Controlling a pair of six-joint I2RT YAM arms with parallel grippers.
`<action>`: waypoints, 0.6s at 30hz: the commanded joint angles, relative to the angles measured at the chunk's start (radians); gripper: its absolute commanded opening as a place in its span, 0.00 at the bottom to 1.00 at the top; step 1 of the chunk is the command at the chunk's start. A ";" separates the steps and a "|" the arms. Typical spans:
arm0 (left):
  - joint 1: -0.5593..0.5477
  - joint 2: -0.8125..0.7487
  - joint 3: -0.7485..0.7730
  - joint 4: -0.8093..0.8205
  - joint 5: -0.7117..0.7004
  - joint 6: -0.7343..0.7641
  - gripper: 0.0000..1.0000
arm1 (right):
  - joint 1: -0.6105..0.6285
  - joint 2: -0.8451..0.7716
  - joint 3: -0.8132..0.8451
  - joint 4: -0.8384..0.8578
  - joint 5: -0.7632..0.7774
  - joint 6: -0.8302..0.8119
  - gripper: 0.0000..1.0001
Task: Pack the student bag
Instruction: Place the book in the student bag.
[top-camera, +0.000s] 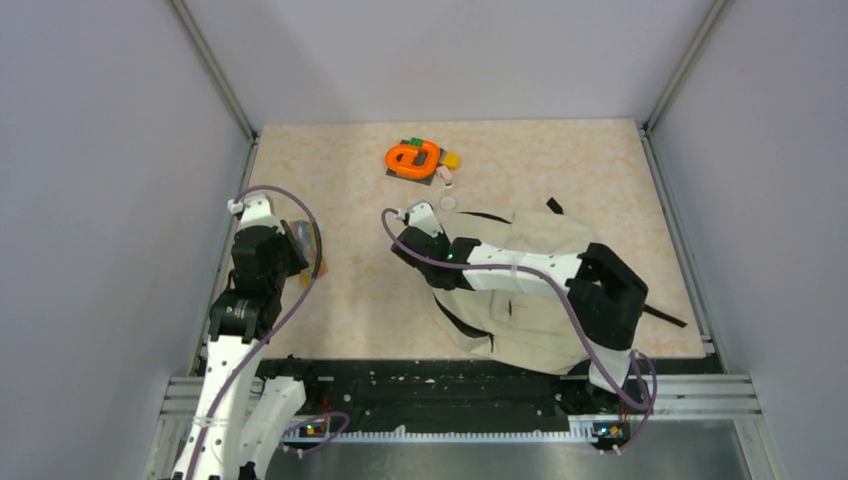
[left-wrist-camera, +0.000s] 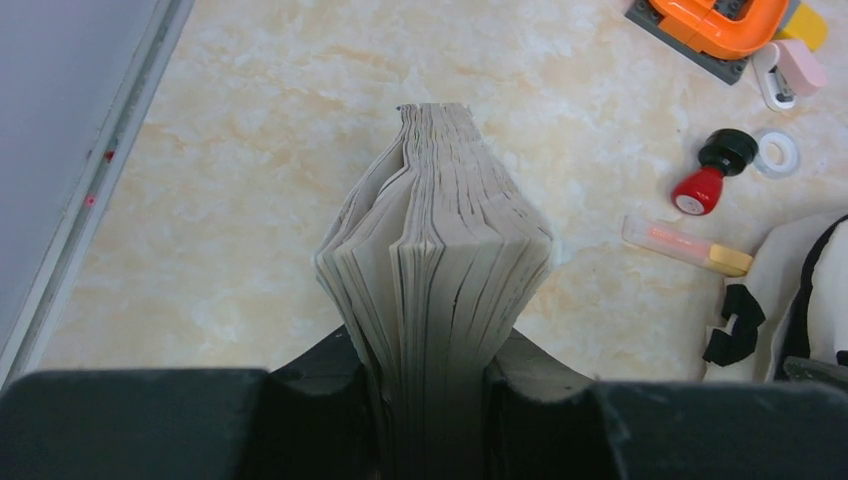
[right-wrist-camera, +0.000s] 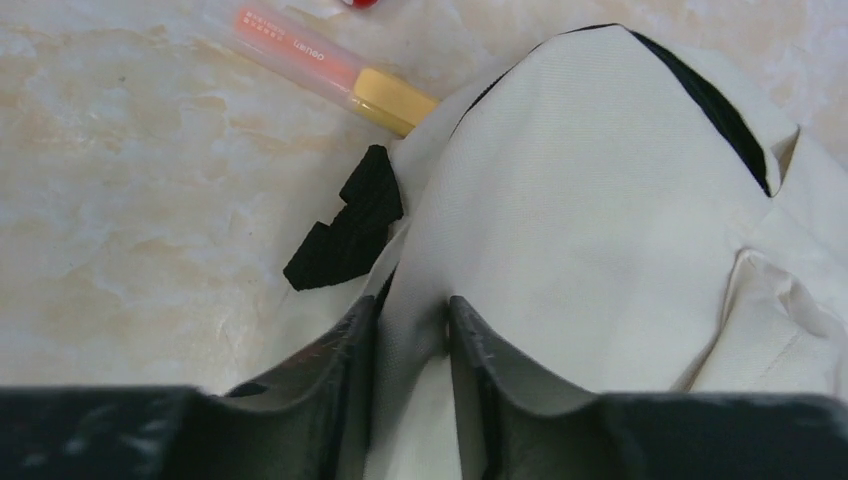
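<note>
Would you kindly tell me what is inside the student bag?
Its interior is hidden: only the cream fabric of the student bag shows, a fold between the right tool's closing fingers. The book is outside, in the left tool.

Bright, even light falls from above. The table (top-camera: 350, 300) looks pale, with only soft shadows beside the arms. The top view is sharp. In the wrist views the dark fingers (left-wrist-camera: 320, 390) are blurry, the book (left-wrist-camera: 440, 250) looks grey, and the bag (right-wrist-camera: 600, 200) is bright.

Thick book (left-wrist-camera: 440, 230), pages fanned; orange clamp (left-wrist-camera: 715, 20) on grey base (left-wrist-camera: 700, 58), pink stapler (left-wrist-camera: 790, 72) beside; red-black stamp (left-wrist-camera: 712, 172), tape ring (left-wrist-camera: 777, 152), orange-yellow pen (left-wrist-camera: 688, 245).
</note>
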 joint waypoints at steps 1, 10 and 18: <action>0.006 -0.029 0.009 0.131 0.131 -0.005 0.00 | 0.006 -0.171 -0.051 0.023 -0.030 0.026 0.26; -0.001 0.028 -0.036 0.342 0.665 -0.162 0.00 | -0.034 -0.491 -0.268 0.170 -0.102 0.059 0.00; -0.189 0.148 -0.155 0.747 0.782 -0.492 0.00 | -0.117 -0.868 -0.606 0.473 -0.226 0.111 0.00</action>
